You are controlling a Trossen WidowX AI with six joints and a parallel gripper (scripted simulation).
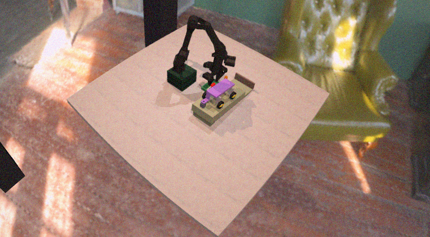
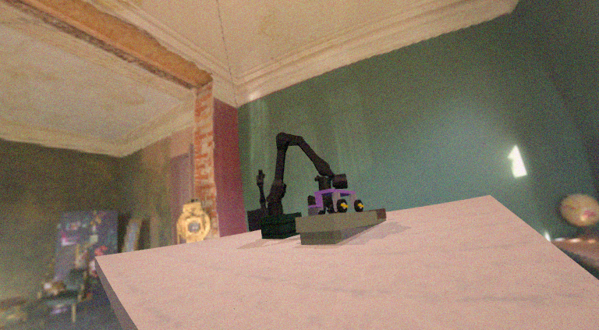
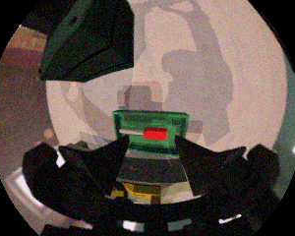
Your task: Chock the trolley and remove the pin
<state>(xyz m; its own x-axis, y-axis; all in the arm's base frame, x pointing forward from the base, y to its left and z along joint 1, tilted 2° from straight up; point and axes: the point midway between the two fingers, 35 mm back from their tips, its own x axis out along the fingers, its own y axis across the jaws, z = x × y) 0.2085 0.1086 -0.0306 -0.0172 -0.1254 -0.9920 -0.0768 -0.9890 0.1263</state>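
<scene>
"Claw first. What state is it in?"

"Spread. My claw point(image 1: 215, 80) point(image 2: 325, 209) point(image 3: 151, 138) points down, its two tips well apart, nothing pinched. It is over the green tray point(image 1: 205, 86) point(image 3: 149, 114)."

"And the pin?"

"Red-headed pin point(image 1: 213, 84) point(image 3: 154, 133): on its side within the tray walls, pale shank toward one short end, red head nearer the other. Out of the cart, then."

"Where on the table point(image 1: 177, 158) point(image 2: 309, 282)?"

"From above: the tray sits between my dark green block point(image 1: 182, 86) point(image 2: 277, 231) point(image 3: 93, 44) and the ramp point(image 1: 207, 115) point(image 2: 322, 223). All three are fairly close to the table's middle. The block is the closest of them to the far left edge."

"The cart?"

"Purple cart point(image 1: 221, 87) point(image 2: 331, 192), upright on the ramp, wheels down. The ramp's dark end board point(image 1: 244, 81) point(image 2: 381, 214) faces the table's far right edge; the cart is apart from it. How far it may have rolled, I cannot tell."

"Chock?"

"Only its orange handle point(image 1: 225, 77) for certain, seen from above, poking up past the cart's far side. The cart hides the base, so whether rubber touches wheel, I cannot tell. Claw is low, close beside the cart."
</scene>
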